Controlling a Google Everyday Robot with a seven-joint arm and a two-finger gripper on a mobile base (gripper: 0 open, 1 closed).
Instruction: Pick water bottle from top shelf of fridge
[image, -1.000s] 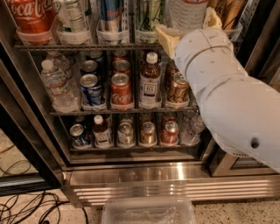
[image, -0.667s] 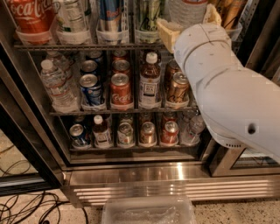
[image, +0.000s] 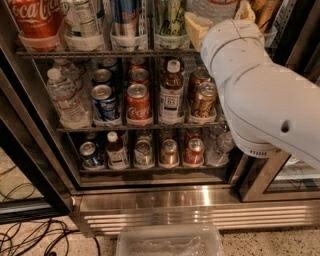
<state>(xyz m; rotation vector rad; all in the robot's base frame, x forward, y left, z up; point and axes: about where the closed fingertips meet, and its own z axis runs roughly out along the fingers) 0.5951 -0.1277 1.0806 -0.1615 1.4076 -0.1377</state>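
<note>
Water bottle (image: 216, 5) on top shelf (image: 100, 52) beside green can (image: 170, 20); gripper (image: 219, 16) astride it, jaws' grip unclear.

The water bottle (image: 214, 5) on the top shelf (image: 100, 52) is cut off by the upper edge, only its clear base showing (the neighbouring drinks (image: 125, 20) lose their tops too). The gripper (image: 220, 16), far right at that shelf, sits mostly hidden behind the white arm (image: 260, 90), which also covers the right ends of the lower racks (image: 140, 127).
</note>
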